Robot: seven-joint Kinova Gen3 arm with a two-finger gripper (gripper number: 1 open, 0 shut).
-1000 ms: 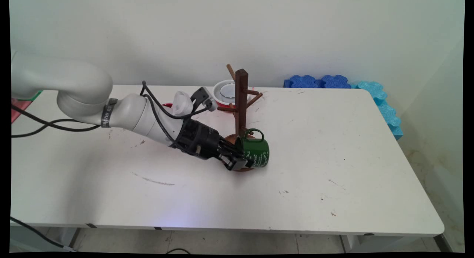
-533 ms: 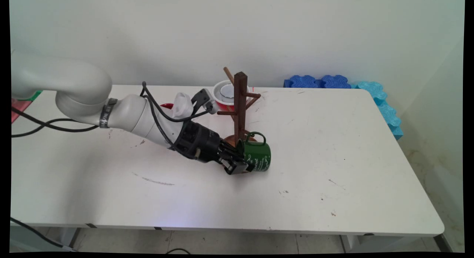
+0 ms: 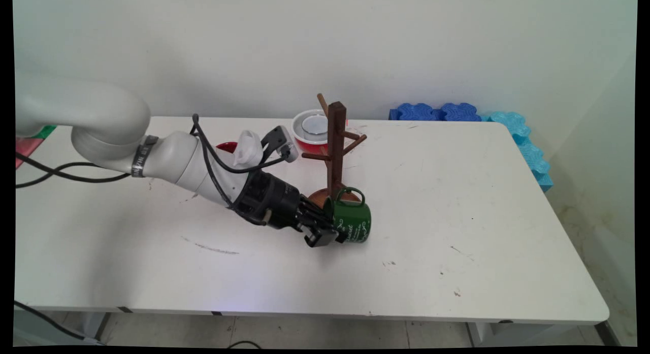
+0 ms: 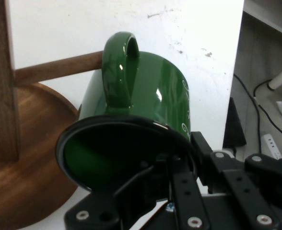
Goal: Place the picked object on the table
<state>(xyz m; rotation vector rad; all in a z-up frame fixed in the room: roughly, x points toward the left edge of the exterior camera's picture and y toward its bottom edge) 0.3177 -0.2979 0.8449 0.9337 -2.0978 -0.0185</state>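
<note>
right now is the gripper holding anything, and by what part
Yes: the gripper holds the green mug by its rim, one finger inside the mouth and one outside the wall. The mug lies tipped on its side beside the wooden mug tree.

Clamped in your pincer (image 3: 332, 233) is a green mug (image 3: 352, 221) of glossy glazed ceramic, smooth, with bright highlights on its handle. Just behind the pincer, the mug tree (image 3: 332, 148) looks like dark, matt wood with visible grain. Under it, the table (image 3: 457, 201) is matt white, scuffed and scratched. The pincer's fingers (image 4: 241, 191) look like matt black plastic with metal rivets.
</note>
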